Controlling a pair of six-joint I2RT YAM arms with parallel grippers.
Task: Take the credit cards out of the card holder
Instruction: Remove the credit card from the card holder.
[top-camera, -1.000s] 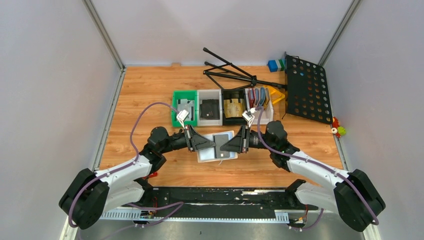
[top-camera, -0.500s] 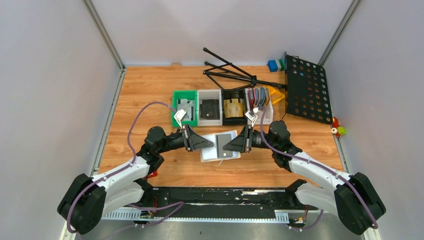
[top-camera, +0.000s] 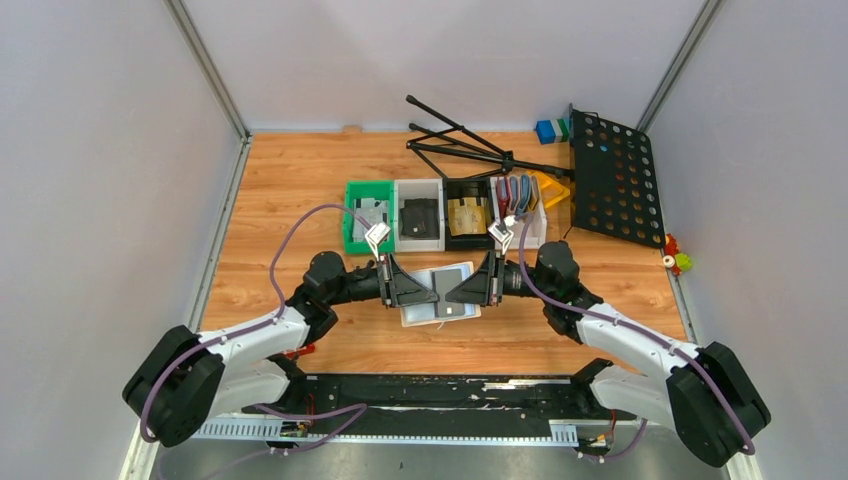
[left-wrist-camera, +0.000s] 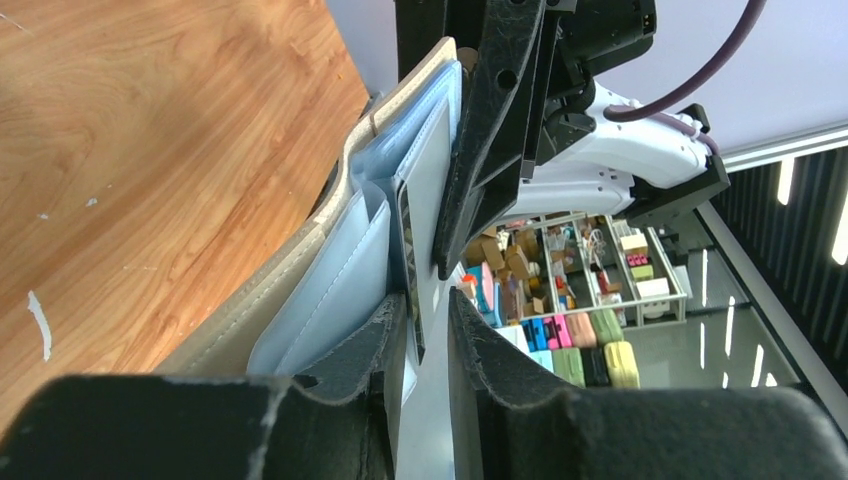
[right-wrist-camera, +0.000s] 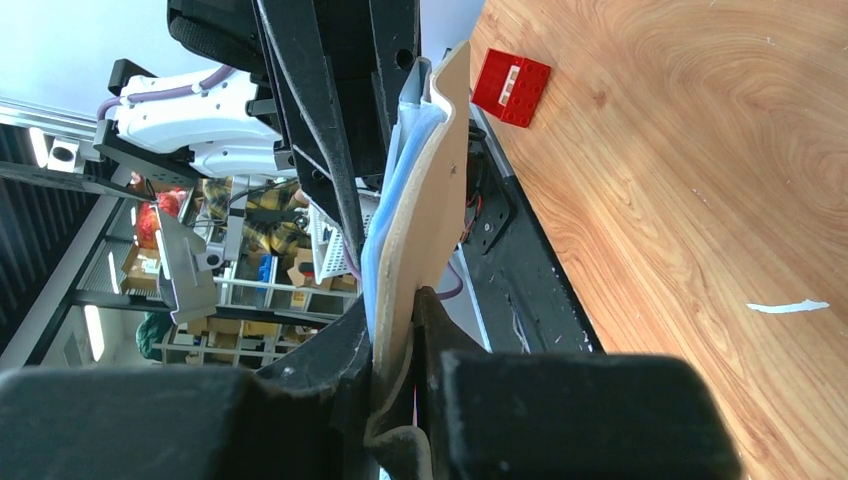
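- Where things are: the card holder (top-camera: 425, 315) looks lifted off the bench (top-camera: 300, 180), held mid-bench btw the two arms, just in front of the row of bins (top-camera: 440, 215).
- right fingers (right-wrist-camera: 395, 305) are pressed together on one edge of the holder, pinching tan cover + blue lining.
- left fingers (left-wrist-camera: 427, 300) are slightly spread. The edge of a dark credit card (left-wrist-camera: 408, 255) sits in the gap and isn't clamped from both sides.
- Risk 1: the left fingers close on card + pocket film together. The card then won't slide, and the pull drags the whole holder instead.
- Risk 2: the left fingers get too shallow a bite, since only the card's edge sits in the gap. They'd slip off and leave the card in or half out.
- Risk 3: the right fingers grip one edge only. A sideways pull from the left could twist the holder or strip it out of that pinch, dropping it onto the bench.
- Risk 4: the two sets of fingers are nearly tip to tip in the top view. A small shift by either arm means a knock, and poss. a lost grip.
- Risk 5: the card frees suddenly and flicks away. A thin flat card lying on wood would prob. be hard to pick up again.
- Can't tell how many cards are in the pockets, as the arms hide most of the holder. Stopping too soon would leave some inside.
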